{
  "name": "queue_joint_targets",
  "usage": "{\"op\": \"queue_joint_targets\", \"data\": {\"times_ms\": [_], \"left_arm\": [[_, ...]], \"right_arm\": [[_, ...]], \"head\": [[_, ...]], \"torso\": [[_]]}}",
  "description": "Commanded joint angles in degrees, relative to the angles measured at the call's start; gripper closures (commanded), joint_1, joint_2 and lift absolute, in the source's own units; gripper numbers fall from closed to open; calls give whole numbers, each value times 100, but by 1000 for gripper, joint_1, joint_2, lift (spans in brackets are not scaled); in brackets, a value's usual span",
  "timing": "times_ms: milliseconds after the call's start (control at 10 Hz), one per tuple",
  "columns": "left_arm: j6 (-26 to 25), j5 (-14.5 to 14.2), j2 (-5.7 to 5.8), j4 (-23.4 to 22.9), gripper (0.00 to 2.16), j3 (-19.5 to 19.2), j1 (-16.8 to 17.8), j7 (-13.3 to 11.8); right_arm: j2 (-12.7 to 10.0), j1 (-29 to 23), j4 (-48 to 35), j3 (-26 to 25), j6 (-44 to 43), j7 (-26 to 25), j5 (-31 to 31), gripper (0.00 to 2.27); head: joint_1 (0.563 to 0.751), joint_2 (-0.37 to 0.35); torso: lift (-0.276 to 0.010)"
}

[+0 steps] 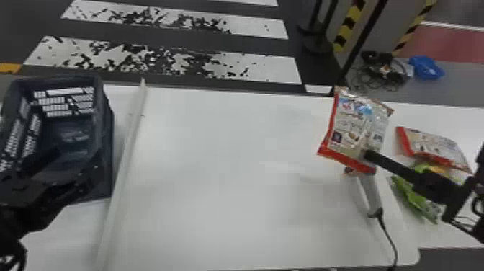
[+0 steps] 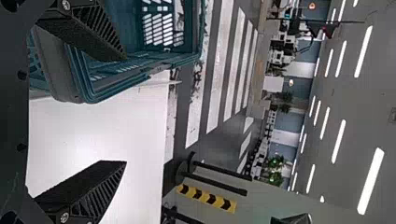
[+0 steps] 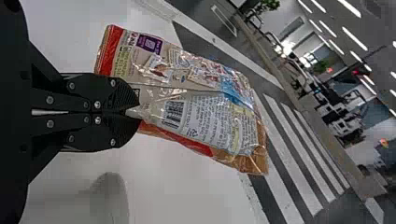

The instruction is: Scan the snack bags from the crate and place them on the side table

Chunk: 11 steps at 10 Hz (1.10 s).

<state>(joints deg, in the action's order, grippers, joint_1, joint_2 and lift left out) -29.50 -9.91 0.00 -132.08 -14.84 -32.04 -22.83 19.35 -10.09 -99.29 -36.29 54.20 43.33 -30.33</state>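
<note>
My right gripper (image 1: 367, 155) holds up a red-edged snack bag (image 1: 360, 126) above the right part of the white table. In the right wrist view, the right gripper (image 3: 135, 110) is shut on the edge of the bag (image 3: 187, 102), whose printed barcode faces the camera. The handheld scanner (image 1: 370, 191) is below the bag, its top partly covered. At the left, my left gripper (image 1: 84, 180) is over the dark crate (image 1: 108, 144); in the left wrist view, the left gripper (image 2: 123, 111) has its fingers wide apart beside the crate (image 2: 135, 70), nothing between them.
Another red-edged bag (image 1: 437, 146) and a green bag (image 1: 414, 198) lie at the right, partly behind the right arm. A pale raised strip (image 1: 124, 173) runs along the table beside the crate. The scanner's black cable (image 1: 389, 234) trails to the front edge.
</note>
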Motion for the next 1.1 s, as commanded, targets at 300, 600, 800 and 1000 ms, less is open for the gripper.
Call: {"op": "queue_joint_targets", "data": {"times_ms": [300,600,800,1000], "left_arm": [[0,42,-15,-108,83,148,5,7],[0,42,-15,-73,83,201,49,7],[0,42,-15,-46,83,236,75,7],[0,42,-15,-37,83,253,84,7]], "right_arm": [[394,702,1790,-819,-1698,-1152,-562,2250],[772,1106,2889,-810,-2260,-2180,-465,2240],[860,1220,3328,-599,-2313,-2909,-333,1956],[886,1238,3548,-423,-2489,-3076,-184,751]], "head": [[695,-350],[695,-350],[695,-350],[695,-350]], "torso": [[-95],[-95],[-95],[-95]]}}
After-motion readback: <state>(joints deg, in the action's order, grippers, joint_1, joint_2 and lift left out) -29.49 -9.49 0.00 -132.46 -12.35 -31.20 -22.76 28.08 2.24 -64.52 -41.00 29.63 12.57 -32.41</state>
